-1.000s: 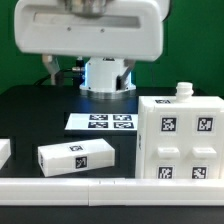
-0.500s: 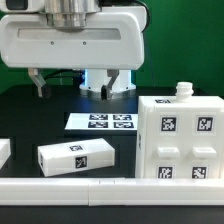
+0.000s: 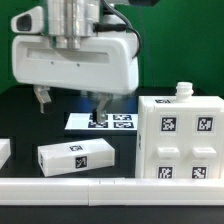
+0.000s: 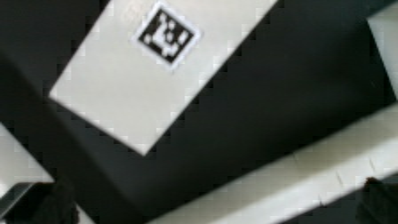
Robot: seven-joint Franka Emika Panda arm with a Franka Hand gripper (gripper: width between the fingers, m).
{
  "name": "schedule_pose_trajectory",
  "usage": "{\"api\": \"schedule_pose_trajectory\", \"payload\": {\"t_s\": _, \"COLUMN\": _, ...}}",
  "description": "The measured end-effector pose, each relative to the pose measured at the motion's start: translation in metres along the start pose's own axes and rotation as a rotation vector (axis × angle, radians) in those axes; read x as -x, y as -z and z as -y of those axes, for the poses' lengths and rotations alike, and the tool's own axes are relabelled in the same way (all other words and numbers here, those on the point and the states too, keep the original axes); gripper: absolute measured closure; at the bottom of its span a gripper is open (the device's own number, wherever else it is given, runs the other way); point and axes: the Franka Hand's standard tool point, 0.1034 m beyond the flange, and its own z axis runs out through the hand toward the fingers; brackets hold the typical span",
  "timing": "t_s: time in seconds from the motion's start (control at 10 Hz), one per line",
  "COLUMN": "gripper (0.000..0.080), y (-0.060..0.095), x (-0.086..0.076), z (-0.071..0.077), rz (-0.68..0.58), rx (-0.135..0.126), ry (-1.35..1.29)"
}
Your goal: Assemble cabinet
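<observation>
We are recording the gripper (image 3: 72,104) as hanging over the black table (image 3: 30,125), its broad white body filling the upper part of the exterior view. Its jaws are standing wide apart and nothing is lying between them. One finger (image 3: 43,98) is showing against the bare table. The other is crossing in front of the marker board (image 3: 118,122), which is lying flat behind it.

We are finding the cabinet (image 3: 180,142) standing upright at the exterior view's right, well apart from the gripper and untouched by it. Square tags are facing the camera on its front, and a small round knob (image 3: 182,90) is sitting on its top edge.

A long white block (image 3: 75,157) carrying several tags is lying to the exterior view's left of the cabinet, apart from it. A white rail (image 3: 100,188) is running along the front, and the corner of another white part (image 3: 4,152) is showing at the left border.

In the wrist view we are seeing a flat white surface (image 4: 125,90) with one tag, lying aslant on the black table. That picture is blurred, and we cannot tell which part it is.
</observation>
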Motion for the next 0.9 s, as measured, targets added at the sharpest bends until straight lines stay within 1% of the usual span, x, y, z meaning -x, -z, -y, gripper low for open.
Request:
{"api": "schedule_pose_trajectory", "payload": {"t_s": 0.1, "gripper": 0.0002, "y": -0.002, "x": 0.003, "z": 0.002, "rz": 0.005, "rx": -0.001, "ry": -0.132}}
{"api": "schedule_pose_trajectory", "payload": {"t_s": 0.2, "gripper": 0.0002, "y": -0.004, "x": 0.005, "z": 0.005, "rz": 0.009, "rx": -0.001, "ry": -0.176}}
{"api": "schedule_pose_trajectory", "payload": {"t_s": 0.3, "gripper": 0.0002, "y": -0.008, "x": 0.005, "z": 0.001, "rz": 0.016, "rx": -0.007, "ry": -0.259}}
{"api": "schedule_pose_trajectory", "payload": {"t_s": 0.4, "gripper": 0.0002, "y": -0.02, "x": 0.009, "z": -0.012, "rz": 0.034, "rx": -0.011, "ry": -0.455}}
{"api": "schedule_pose_trajectory", "payload": {"t_s": 0.5, "gripper": 0.0002, "y": -0.033, "x": 0.014, "z": -0.014, "rz": 0.04, "rx": 0.006, "ry": -0.59}}
{"api": "schedule_pose_trajectory", "payload": {"t_s": 0.6, "gripper": 0.0002, "y": -0.046, "x": 0.017, "z": -0.011, "rz": 0.021, "rx": 0.018, "ry": -0.673}}
{"api": "schedule_pose_trajectory", "payload": {"t_s": 0.7, "gripper": 0.0002, "y": -0.058, "x": 0.018, "z": -0.014, "rz": -0.024, "rx": 0.02, "ry": -0.662}}
{"api": "schedule_pose_trajectory", "payload": {"t_s": 0.8, "gripper": 0.0002, "y": -0.058, "x": 0.02, "z": -0.014, "rz": -0.008, "rx": 0.026, "ry": -0.652}}
{"api": "schedule_pose_trajectory", "payload": {"t_s": 0.9, "gripper": 0.0002, "y": -0.057, "x": 0.019, "z": -0.013, "rz": -0.01, "rx": 0.024, "ry": -0.652}}
